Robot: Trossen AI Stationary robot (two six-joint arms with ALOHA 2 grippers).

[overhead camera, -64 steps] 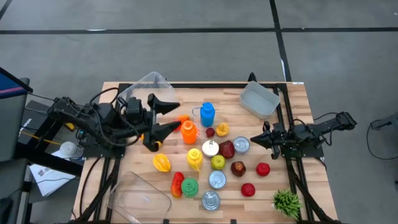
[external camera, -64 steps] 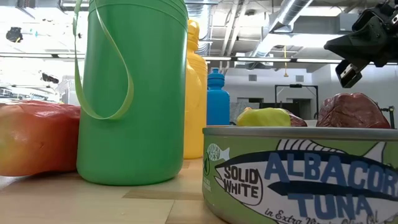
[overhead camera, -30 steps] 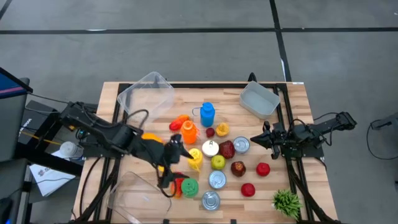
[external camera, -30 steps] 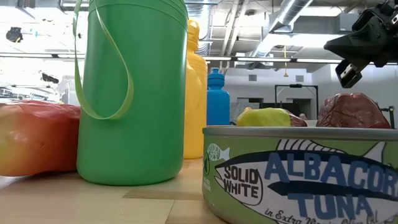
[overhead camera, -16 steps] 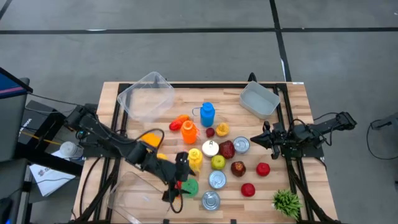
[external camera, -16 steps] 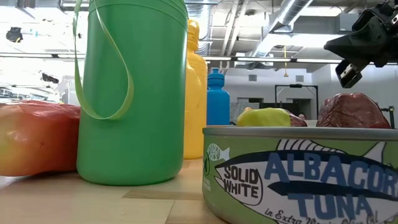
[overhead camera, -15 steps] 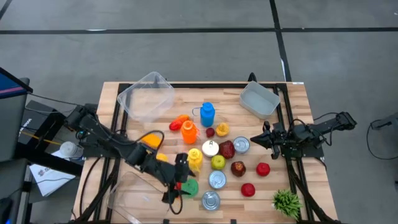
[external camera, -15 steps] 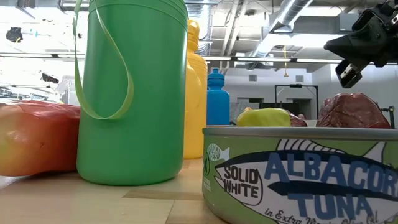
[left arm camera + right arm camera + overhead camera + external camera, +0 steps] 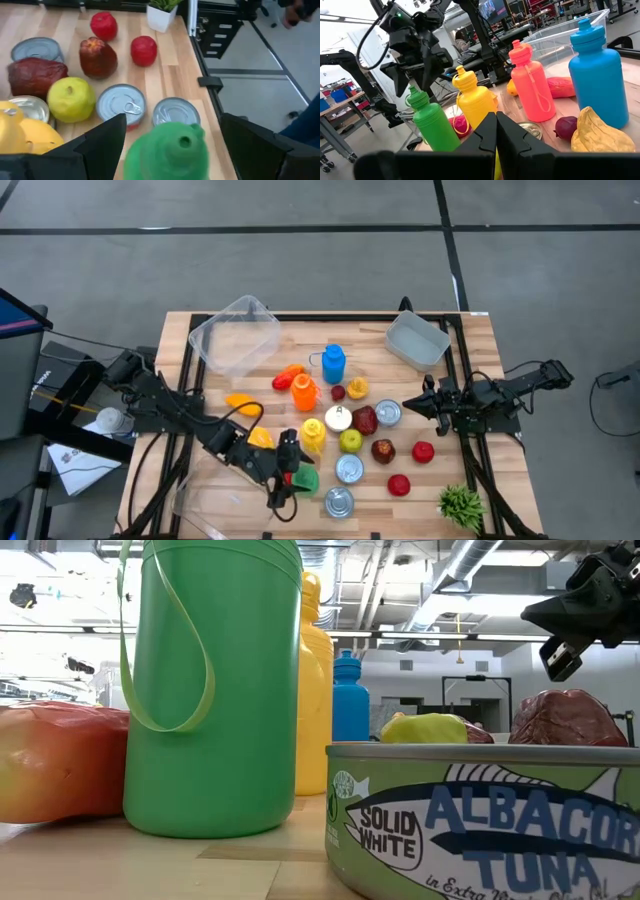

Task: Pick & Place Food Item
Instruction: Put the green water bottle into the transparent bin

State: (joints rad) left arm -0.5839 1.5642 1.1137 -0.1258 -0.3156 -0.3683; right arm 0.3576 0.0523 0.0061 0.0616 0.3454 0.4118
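Green "SOLID WHITE ALBACORE TUNA" can

The worktop is pale wooden planks. At its far left corner sits a clear tub; a grey tub sits at the far right corner, and a clear lid lies at the near left corner. A small plant stands at the near right corner. In the middle stand a blue bottle, an orange bottle, a yellow bottle and a green bottle. Among them lie four cans, a green apple, red fruits and a yellow fruit toward the left edge.
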